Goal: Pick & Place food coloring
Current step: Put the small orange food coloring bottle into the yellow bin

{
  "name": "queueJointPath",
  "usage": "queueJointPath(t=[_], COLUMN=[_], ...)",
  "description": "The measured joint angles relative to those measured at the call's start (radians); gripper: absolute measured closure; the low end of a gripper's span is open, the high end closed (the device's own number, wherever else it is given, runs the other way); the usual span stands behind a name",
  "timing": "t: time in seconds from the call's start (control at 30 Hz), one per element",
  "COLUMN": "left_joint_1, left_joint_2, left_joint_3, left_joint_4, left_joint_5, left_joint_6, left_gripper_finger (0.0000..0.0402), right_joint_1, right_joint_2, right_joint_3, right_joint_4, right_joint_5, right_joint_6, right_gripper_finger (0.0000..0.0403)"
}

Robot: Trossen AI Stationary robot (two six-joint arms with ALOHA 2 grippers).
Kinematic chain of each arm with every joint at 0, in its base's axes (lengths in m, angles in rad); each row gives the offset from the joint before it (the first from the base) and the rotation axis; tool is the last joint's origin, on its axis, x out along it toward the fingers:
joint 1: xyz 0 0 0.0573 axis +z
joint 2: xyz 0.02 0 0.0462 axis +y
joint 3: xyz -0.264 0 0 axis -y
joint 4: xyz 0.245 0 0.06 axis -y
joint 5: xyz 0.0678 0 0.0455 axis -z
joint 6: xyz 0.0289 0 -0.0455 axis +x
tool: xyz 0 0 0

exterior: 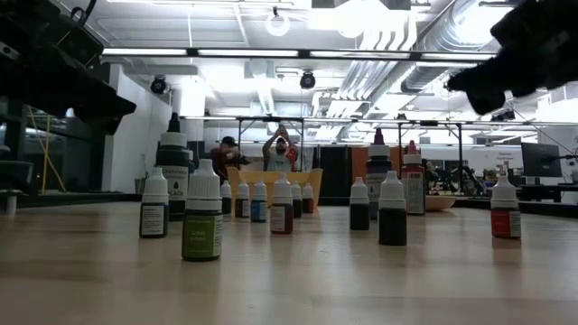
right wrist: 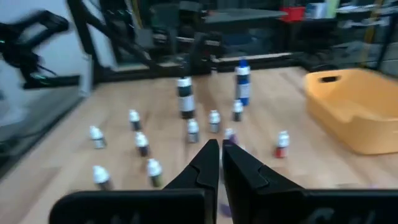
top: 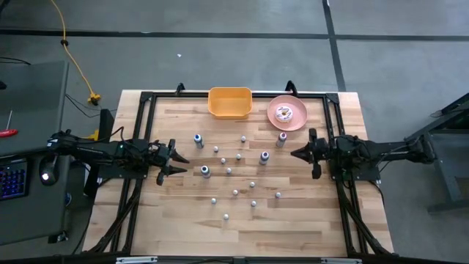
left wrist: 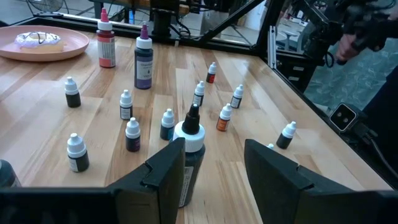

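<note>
The food coloring is a scatter of small white-capped bottles (top: 234, 172) standing upright on their bases mid-table, also in the low view (exterior: 201, 212). Among them are a few larger bottles, blue (top: 198, 138) and reddish (top: 283, 137). My left gripper (top: 176, 165) hovers open at the scatter's left. In its wrist view (left wrist: 214, 149) a black-tipped larger bottle (left wrist: 189, 134) stands just ahead, beside one finger and apart from it. My right gripper (top: 294, 154) is shut at the scatter's right (right wrist: 221, 152), with a purple bottle (right wrist: 229, 135) beyond its tips.
A yellow bin (top: 230, 103) sits at the far edge's middle, and a pink plate with a doughnut (top: 286, 112) lies to its right. A black frame (top: 146, 99) borders the table. People stand in the room behind (exterior: 280, 149). Bare wood shows along the near edge (top: 234, 235).
</note>
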Motion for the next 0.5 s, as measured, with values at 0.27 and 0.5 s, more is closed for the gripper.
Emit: queueJointPath(t=[0.27,0.5], left_joint_1=[0.000,0.000], left_joint_2=[0.000,0.000], left_joint_3=[0.000,0.000], left_joint_4=[0.000,0.000], left_joint_5=[0.000,0.000], left_joint_6=[0.000,0.000], left_gripper_finger=[0.0238,0.0238], right_joint_1=[0.000,0.000], right_joint_2=[0.195,0.392], right_joint_3=[0.275,0.496], right_joint_4=[-0.269,-0.437], right_joint_5=[0.138,0.133], right_joint_6=[-0.058,-0.020], right_gripper_finger=[0.0366,0.0351])
